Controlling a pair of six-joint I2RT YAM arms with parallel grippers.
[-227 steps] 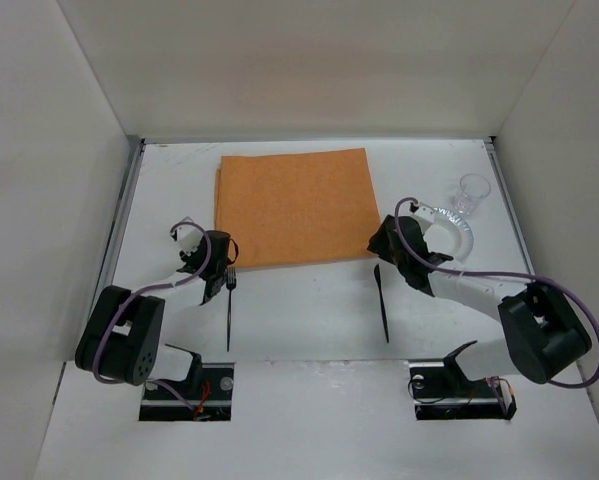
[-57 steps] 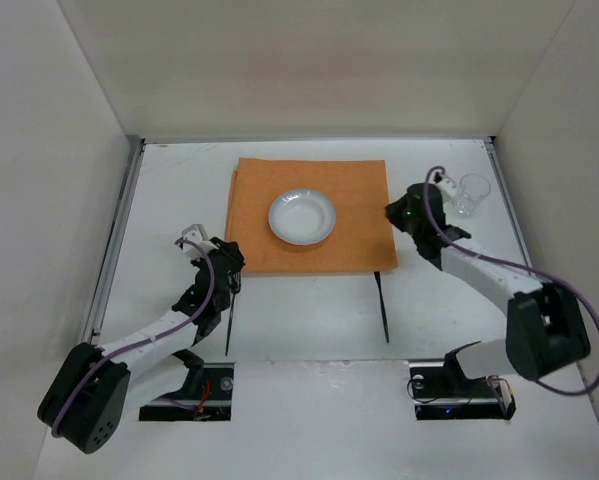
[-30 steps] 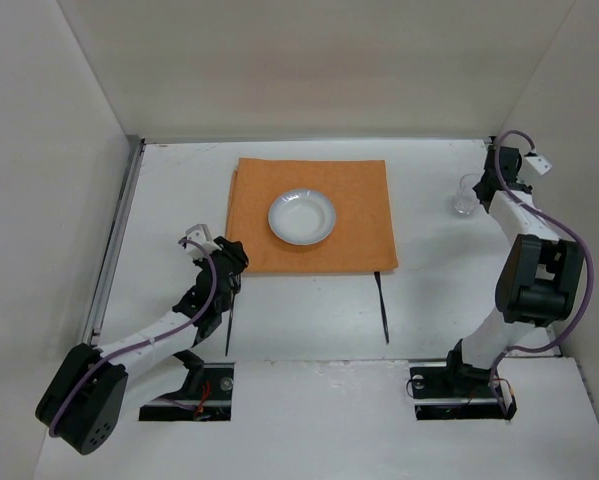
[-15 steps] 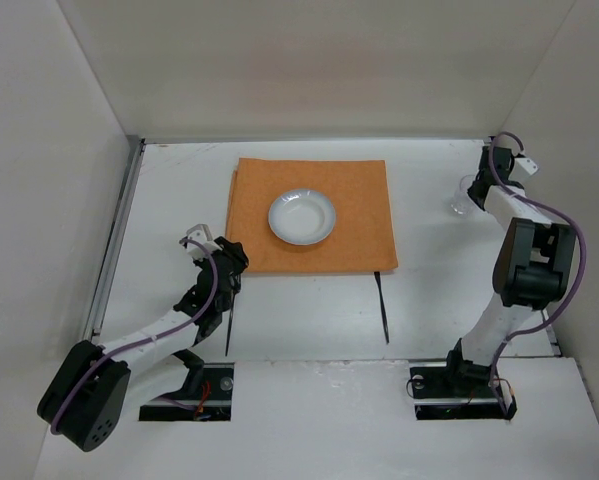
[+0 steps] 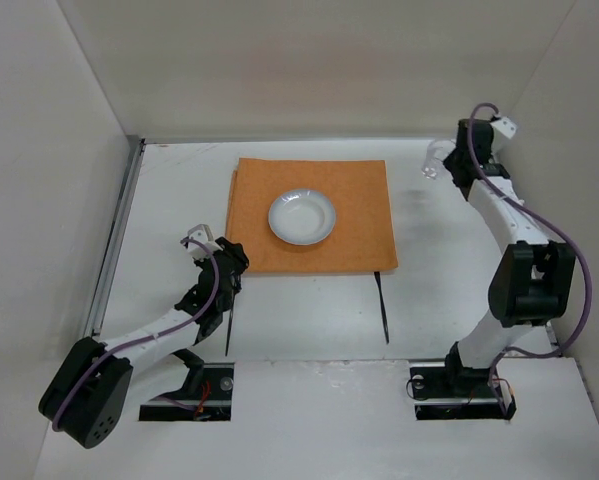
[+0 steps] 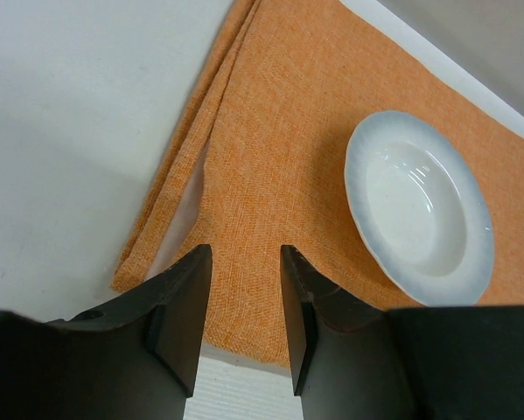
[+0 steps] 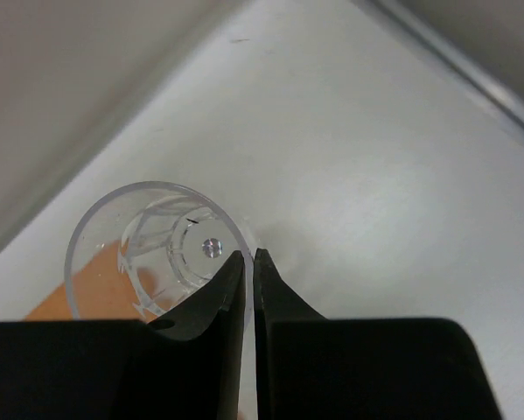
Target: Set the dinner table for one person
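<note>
Glass point(image 7: 148, 245) looks light, slick and breakable, we judge; our right gripper point(image 7: 248, 255) pinches its thin rim at the far right of the dinner table point(image 5: 179, 190). Our left gripper point(image 6: 241, 258) hangs slightly parted, empty, over the mat point(image 6: 279, 131).

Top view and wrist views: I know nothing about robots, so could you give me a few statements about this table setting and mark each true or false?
1. A white plate sits on the orange mat. True.
2. The right gripper is pinching the rim of the clear glass. True.
3. The left gripper holds the fork. False: its jaws stand apart with nothing between them, above the mat's near edge; the fork lies on the table.
4. The knife lies on the plate. False: it lies on the table, by the mat's near right corner.
</note>
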